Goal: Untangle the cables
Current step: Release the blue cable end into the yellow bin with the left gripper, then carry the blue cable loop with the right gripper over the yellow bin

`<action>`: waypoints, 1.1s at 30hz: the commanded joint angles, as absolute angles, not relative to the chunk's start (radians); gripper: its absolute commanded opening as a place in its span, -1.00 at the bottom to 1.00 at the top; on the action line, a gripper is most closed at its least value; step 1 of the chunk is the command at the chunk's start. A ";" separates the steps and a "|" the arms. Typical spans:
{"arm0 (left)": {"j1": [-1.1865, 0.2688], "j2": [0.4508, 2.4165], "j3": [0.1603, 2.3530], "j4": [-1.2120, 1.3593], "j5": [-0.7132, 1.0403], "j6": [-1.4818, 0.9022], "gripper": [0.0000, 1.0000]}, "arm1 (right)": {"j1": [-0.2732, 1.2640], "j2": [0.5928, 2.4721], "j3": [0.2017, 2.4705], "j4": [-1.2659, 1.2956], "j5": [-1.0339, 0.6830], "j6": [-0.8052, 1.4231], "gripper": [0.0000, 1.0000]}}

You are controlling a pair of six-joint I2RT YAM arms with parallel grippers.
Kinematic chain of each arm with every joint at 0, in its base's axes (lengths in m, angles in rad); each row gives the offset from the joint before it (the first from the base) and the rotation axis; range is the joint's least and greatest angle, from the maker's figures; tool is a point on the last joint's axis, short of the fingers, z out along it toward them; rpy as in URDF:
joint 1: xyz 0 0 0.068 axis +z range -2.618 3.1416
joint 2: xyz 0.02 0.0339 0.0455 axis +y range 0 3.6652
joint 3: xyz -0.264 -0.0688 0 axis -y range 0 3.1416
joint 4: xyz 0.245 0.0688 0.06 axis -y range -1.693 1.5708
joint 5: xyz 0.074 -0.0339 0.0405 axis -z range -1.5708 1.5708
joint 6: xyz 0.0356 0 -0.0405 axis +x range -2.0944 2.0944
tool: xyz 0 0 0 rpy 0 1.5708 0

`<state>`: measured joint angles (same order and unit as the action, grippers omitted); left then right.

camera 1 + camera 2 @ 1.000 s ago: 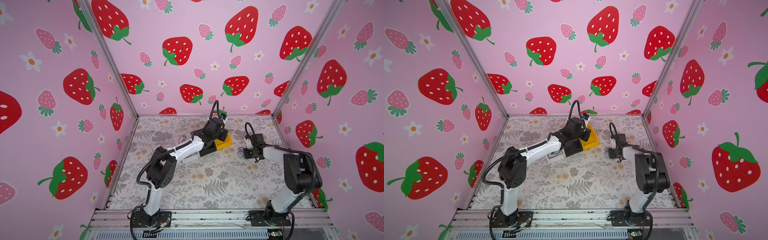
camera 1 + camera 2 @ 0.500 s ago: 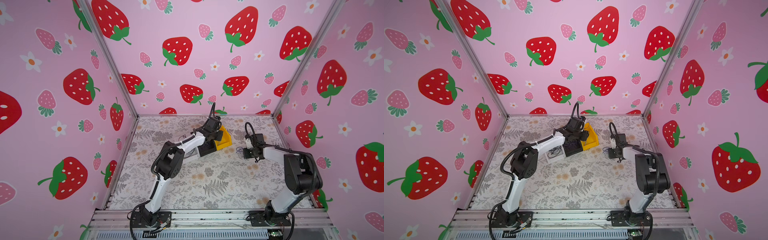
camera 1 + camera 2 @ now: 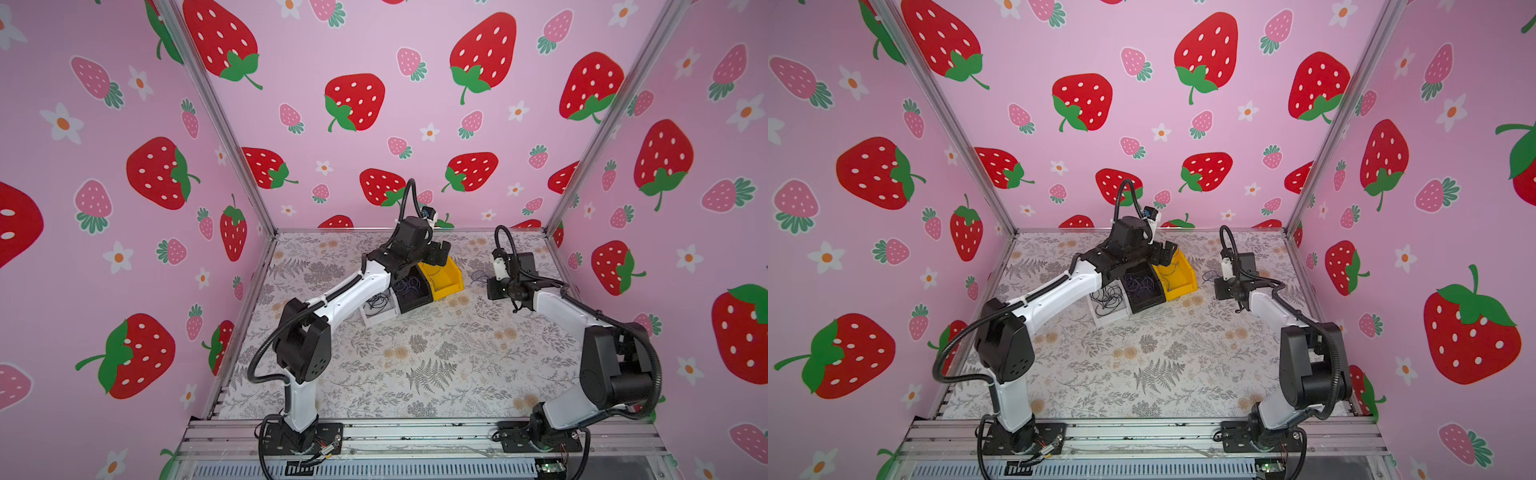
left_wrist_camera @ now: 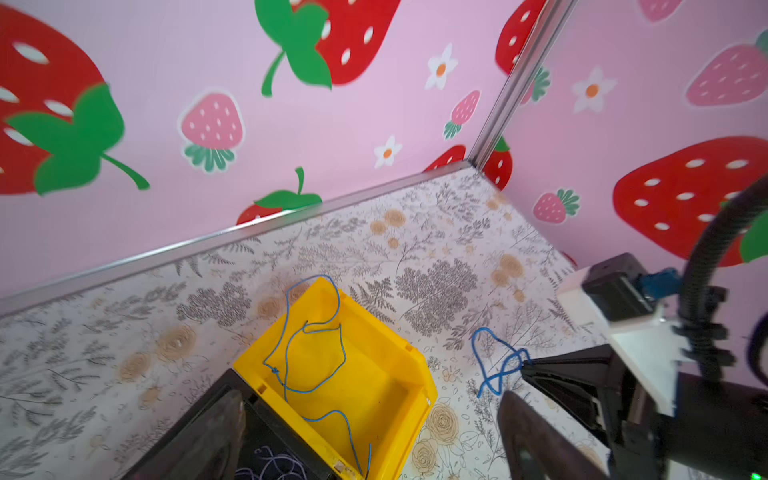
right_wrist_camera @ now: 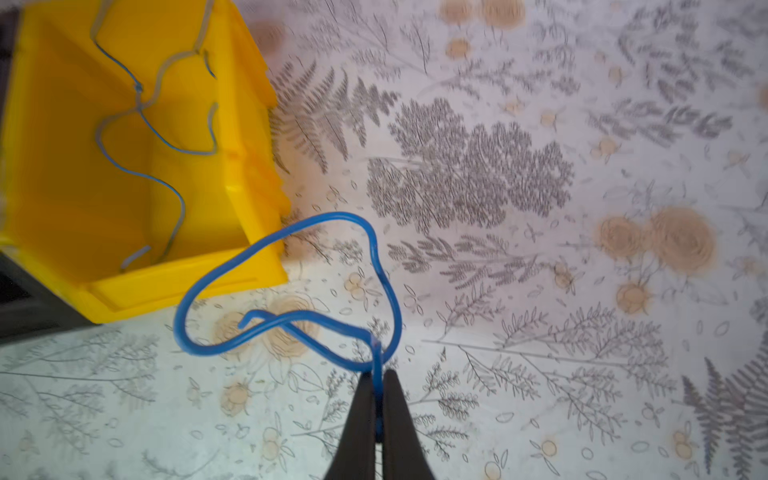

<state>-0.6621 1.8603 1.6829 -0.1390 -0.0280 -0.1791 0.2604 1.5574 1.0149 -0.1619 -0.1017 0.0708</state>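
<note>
Pink strawberry-print walls are enclosing a fern-patterned worktop (image 3: 1142,365), and in both top views three bins are sitting in a row toward its far edge. A white bin (image 3: 1108,318) is holding black cables (image 3: 1106,297), a black bin (image 3: 1148,305) is holding purple cables (image 3: 1142,284), and a yellow bin (image 3: 1181,286) is closing the row. The left claw (image 3: 1165,253) is hovering over the yellow bin, and the right claw (image 3: 1219,286) is reaching in low from the right edge. In the left wrist view the left claw (image 4: 370,401) is standing spread wide and empty above the yellow bin (image 4: 399,386). A long blue cable (image 4: 343,353) is lying inside that bin, with one bend draping over its far rim. In the right wrist view the right claw (image 5: 377,374) is pressing together on a blue loop (image 5: 390,291), which is curling just beside the yellow bin's (image 5: 62,187) corner. The arms seem to be sorting the freed wires by colour. Next, the loop is likely needing a lift over the yellow rim and a release, with the left claw moving clear. A second earlier the left claw was shut over these bins, so it appears to have just dropped the long blue cable. The right claw has been closing its last gap.
</note>
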 commanded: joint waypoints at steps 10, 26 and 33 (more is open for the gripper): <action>-0.576 1.439 1.300 -0.163 -0.128 -0.118 0.92 | 0.426 1.857 1.404 -0.154 -0.136 0.126 -1.00; -0.482 1.222 1.068 -0.217 -0.153 -0.176 0.88 | 0.468 2.049 1.489 -0.111 -0.143 0.177 -1.00; -0.482 1.228 1.065 -0.219 -0.145 -0.185 0.87 | 0.491 2.099 1.527 -0.123 -0.122 0.187 -0.95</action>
<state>-0.4870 1.2274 1.0702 -0.2104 -0.1467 -0.1703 0.4778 2.0613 1.4899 -0.1131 -0.1383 0.1669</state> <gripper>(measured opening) 0.933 0.066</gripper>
